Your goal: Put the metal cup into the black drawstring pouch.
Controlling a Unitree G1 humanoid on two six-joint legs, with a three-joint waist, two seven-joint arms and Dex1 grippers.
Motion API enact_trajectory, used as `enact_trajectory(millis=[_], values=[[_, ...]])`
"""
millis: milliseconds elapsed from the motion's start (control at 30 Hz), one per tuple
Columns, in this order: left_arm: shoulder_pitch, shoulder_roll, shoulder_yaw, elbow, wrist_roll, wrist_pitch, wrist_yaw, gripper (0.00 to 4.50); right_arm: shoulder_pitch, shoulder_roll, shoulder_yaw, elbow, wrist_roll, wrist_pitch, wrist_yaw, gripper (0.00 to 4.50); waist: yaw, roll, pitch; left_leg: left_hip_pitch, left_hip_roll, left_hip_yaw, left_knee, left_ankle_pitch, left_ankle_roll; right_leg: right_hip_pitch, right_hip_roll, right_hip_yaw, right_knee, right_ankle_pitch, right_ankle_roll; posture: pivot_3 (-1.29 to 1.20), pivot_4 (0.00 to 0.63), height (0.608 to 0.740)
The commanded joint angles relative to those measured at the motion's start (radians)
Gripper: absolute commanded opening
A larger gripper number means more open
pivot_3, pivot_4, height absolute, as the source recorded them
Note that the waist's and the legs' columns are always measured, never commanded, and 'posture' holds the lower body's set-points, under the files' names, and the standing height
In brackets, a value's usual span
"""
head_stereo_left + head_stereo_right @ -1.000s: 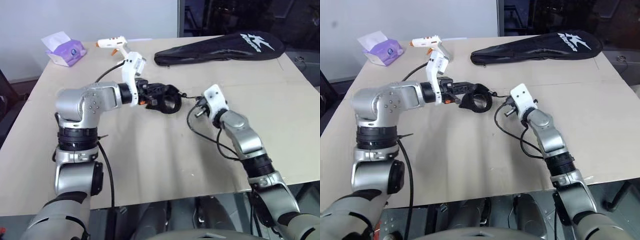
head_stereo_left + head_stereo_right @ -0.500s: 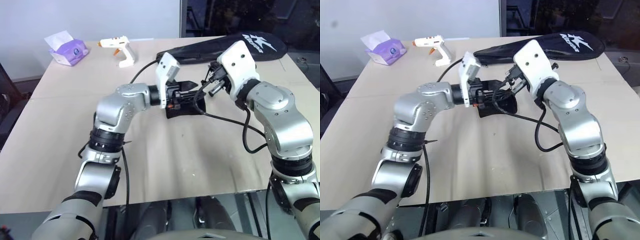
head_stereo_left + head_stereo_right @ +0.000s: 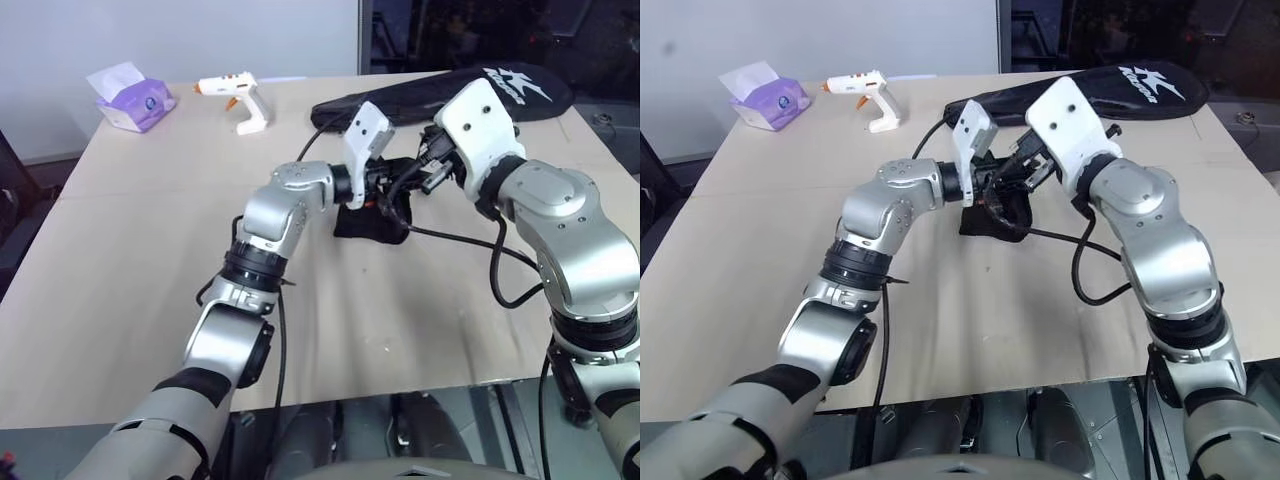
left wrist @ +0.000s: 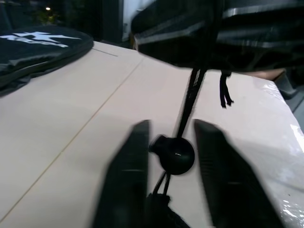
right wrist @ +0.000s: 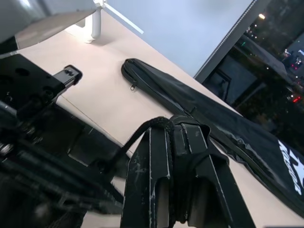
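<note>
Your two grippers meet above the middle of the table (image 3: 150, 300), toward its far side. The black drawstring pouch (image 3: 372, 222) hangs between them, its lower part resting on the table surface. Your right gripper (image 5: 166, 137) is clamped tight on the pouch's cord (image 5: 135, 140), lifted clear of the table. Your left gripper (image 4: 171, 142) has its fingers (image 4: 130, 161) narrowly parted, straddling the round cord stopper (image 4: 175, 154); contact with the stopper cannot be judged. The metal cup cannot be made out. Far right lies the long black bag (image 3: 450, 95); far left, the glue gun (image 3: 235, 92) and tissue pack (image 3: 130, 98).
</note>
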Motion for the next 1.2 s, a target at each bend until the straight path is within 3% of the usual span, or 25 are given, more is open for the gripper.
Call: enact_trajectory(millis=[33, 200, 333, 433, 633, 667, 700, 733, 767, 867, 900, 1000, 1200], values=[[-0.013, -0.006, 0.003, -0.004, 0.009, -0.017, -0.011, 0.2, -0.014, -0.016, -0.046, -0.048, 0.005, 0.003, -0.008, 0.0, 0.0, 0.0, 0.0, 0.0, 0.0, 0.0, 0.0, 0.0, 0.0, 0.0, 0.0, 0.0, 0.0, 0.0, 0.0, 0.0, 0.15, 0.74], [0.04, 0.041, -0.036, 0.046, 0.072, -0.009, -0.022, 0.2, 0.028, -0.026, -0.175, 0.013, -0.018, 0.022, -0.072, 0.0, 0.001, 0.0, 0.0, 0.0, 0.0, 0.0, 0.0, 0.0, 0.0, 0.0, 0.0, 0.0, 0.0, 0.0, 0.0, 0.0, 0.15, 0.74], [0.133, 0.144, -0.111, 0.104, 0.177, -0.077, -0.057, 0.2, 0.121, -0.125, -0.302, 0.141, -0.053, -0.051, -0.107, 0.0, 0.005, 0.0, 0.0, 0.0, 0.0, 0.0, 0.0, 0.0, 0.0, 0.0, 0.0, 0.0, 0.0, 0.0, 0.0, 0.0, 0.15, 0.74], [0.152, 0.172, -0.101, 0.132, 0.199, -0.098, -0.035, 0.2, 0.2, -0.145, -0.307, 0.158, -0.011, -0.103, -0.075, 0.0, 0.007, 0.002, 0.001, 0.0, 0.0, 0.001, 0.0, 0.0, 0.0, 0.0, 0.0, 0.001, 0.0, 0.0, 0.0, 0.0, 0.15, 0.74], [0.219, 0.226, -0.056, 0.067, 0.2, -0.157, -0.019, 0.2, 0.371, -0.062, -0.254, 0.073, 0.091, -0.185, -0.031, 0.0, -0.005, 0.003, 0.001, 0.002, 0.001, 0.001, -0.001, 0.0, 0.0, 0.0, 0.001, 0.003, 0.001, 0.0, 0.0, 0.0, 0.15, 0.74], [0.238, 0.228, -0.036, 0.039, 0.178, -0.149, -0.023, 1.0, 0.397, -0.051, -0.256, 0.059, 0.103, -0.189, -0.033, 0.48, -0.003, 0.003, 0.001, 0.001, 0.001, 0.001, -0.001, 0.0, 0.0, 0.0, 0.001, 0.003, 0.001, 0.0, 0.0, 0.0, 0.15, 0.74], [0.259, 0.228, -0.009, -0.002, 0.147, -0.125, -0.022, 1.26, 0.431, -0.047, -0.256, 0.037, 0.117, -0.195, -0.027, 0.64, -0.003, 0.003, 0.001, 0.001, 0.0, 0.001, 0.0, 0.0, 0.0, 0.0, 0.0, 0.003, 0.0, 0.0, 0.0, 0.0, 0.15, 0.74], [0.281, 0.225, 0.022, -0.051, 0.114, -0.101, -0.016, 1.78, 0.468, -0.052, -0.255, 0.013, 0.124, -0.206, -0.017, 1.12, -0.002, 0.003, 0.001, 0.001, 0.0, 0.001, 0.001, 0.0, 0.001, 0.0, 0.0, 0.003, 0.001, 0.0, 0.0, 0.0, 0.15, 0.74], [0.301, 0.223, 0.052, -0.099, 0.085, -0.082, -0.009, 1.94, 0.504, -0.056, -0.255, -0.013, 0.13, -0.218, -0.008, 1.26, 0.0, 0.003, 0.001, 0.001, 0.0, 0.001, 0.001, 0.0, 0.001, 0.0, 0.0, 0.003, 0.001, 0.0, 0.0, 0.0, 0.15, 0.74], [0.383, 0.221, 0.164, -0.263, 0.027, -0.016, 0.078, 3.32, 0.62, -0.071, -0.292, -0.117, 0.143, -0.249, 0.007, 2.66, 0.008, 0.003, 0.001, 0.0, 0.001, 0.0, 0.001, 0.0, 0.001, 0.0, 0.0, 0.001, 0.0, 0.0, 0.0, 0.0, 0.15, 0.74], [0.426, 0.231, 0.208, -0.322, 0.0, 0.0, 0.091, 3.38, 0.672, -0.069, -0.326, -0.168, 0.167, -0.25, 0.023, 3.28, 0.012, 0.003, 0.001, 0.0, 0.001, -0.001, 0.001, 0.0, 0.001, 0.0, 0.0, 0.001, 0.0, 0.0, 0.0, 0.0, 0.15, 0.74], [0.579, 0.264, 0.323, -0.474, -0.061, 0.013, 0.114, 3.38, 0.855, -0.064, -0.422, -0.296, 0.209, -0.297, 0.069, 4.4, 0.014, 0.003, 0.0, 0.001, 0.001, 0.0, 0.0, -0.001, 0.001, 0.001, 0.0, 0.002, 0.0, 0.0, 0.0, 0.0, 0.15, 0.74], [0.882, 0.292, 0.491, -0.664, -0.153, 0.06, 0.158, 3.38, 1.183, 0.032, -0.537, -0.398, 0.261, -0.475, 0.103, 4.4, 0.023, 0.003, 0.0, 0.006, 0.002, -0.001, 0.0, -0.003, 0.004, 0.007, 0.0, 0.001, -0.001, 0.0, 0.0, 0.0, 0.15, 0.74]])
